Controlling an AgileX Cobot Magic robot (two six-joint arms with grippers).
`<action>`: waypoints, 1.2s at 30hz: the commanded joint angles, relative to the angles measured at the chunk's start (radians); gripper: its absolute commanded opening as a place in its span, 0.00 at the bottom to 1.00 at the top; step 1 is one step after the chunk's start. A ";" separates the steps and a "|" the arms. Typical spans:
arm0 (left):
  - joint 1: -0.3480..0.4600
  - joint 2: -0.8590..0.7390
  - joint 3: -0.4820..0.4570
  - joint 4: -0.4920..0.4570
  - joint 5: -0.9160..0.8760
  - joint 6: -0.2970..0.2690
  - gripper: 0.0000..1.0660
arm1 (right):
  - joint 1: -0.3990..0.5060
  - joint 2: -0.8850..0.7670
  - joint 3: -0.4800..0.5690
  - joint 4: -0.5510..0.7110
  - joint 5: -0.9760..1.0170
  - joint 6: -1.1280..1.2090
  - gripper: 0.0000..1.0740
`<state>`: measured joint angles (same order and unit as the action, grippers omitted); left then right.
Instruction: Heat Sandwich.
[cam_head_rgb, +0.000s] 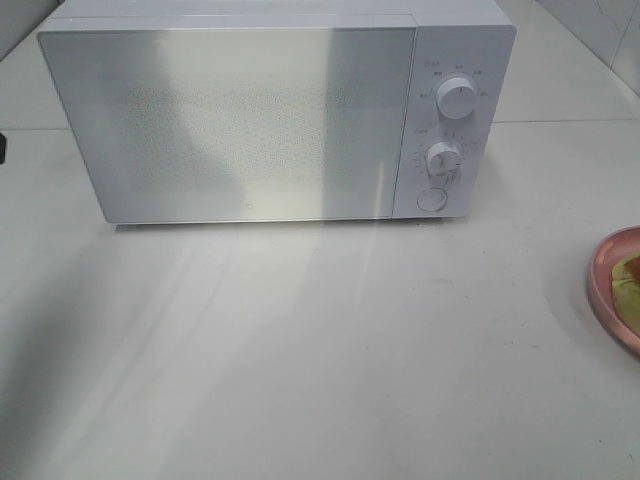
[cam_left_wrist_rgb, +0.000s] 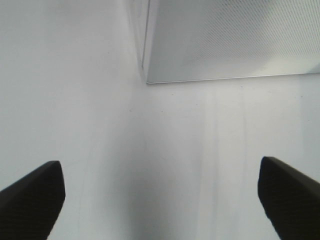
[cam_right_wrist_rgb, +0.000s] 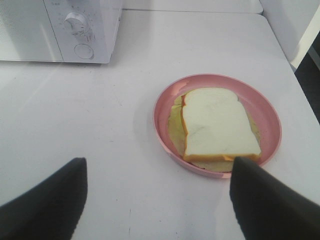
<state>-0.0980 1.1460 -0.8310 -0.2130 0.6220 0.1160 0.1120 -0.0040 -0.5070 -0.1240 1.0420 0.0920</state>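
Exterior high view has the white microwave (cam_head_rgb: 270, 115) sitting at the far side of the white table (cam_head_rgb: 300, 350), door closed, with two round dials (cam_head_rgb: 456, 97) stacked on its right-hand panel and a round button (cam_head_rgb: 432, 199) under them; over at the right edge, nearer than the microwave, a sliver of the pink plate (cam_head_rgb: 612, 300) pokes into frame with a bit of the sandwich (cam_head_rgb: 627, 280) on it (yellow-green edge is all that shows there).

Right wrist view gives the better look; the sandwich (cam_right_wrist_rgb: 217, 127) lies flat inside the plate (cam_right_wrist_rgb: 162, 107), white bread on top, orange layer along the edges, pale green sheet sticking out underneath; the right gripper (cam_right_wrist_rgb: 157, 200) hangs above the table just near the plate, fingers (cam_right_wrist_rgb: 47, 205) spread wide, nothing between them, not touching the sandwich.

Left wrist view shows the left gripper (cam_left_wrist_rgb: 160, 200) also released, dark fingertips (cam_left_wrist_rgb: 32, 197) far apart over bare table, with the microwave's lower left front corner (cam_left_wrist_rgb: 147, 80) ahead of it; only a dark tip of this gripper shows up in the high view, at the left edge.
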 joint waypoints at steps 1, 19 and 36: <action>0.042 -0.064 0.007 0.043 0.066 -0.051 0.95 | -0.006 -0.026 0.001 -0.002 -0.005 -0.007 0.71; 0.051 -0.524 0.274 0.087 0.221 -0.058 0.95 | -0.006 -0.026 0.001 -0.002 -0.005 -0.007 0.71; 0.051 -0.767 0.333 0.165 0.405 -0.109 0.95 | -0.006 -0.026 0.001 -0.002 -0.005 -0.007 0.71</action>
<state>-0.0500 0.3850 -0.5000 -0.0590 1.0160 0.0200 0.1120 -0.0040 -0.5070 -0.1240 1.0420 0.0920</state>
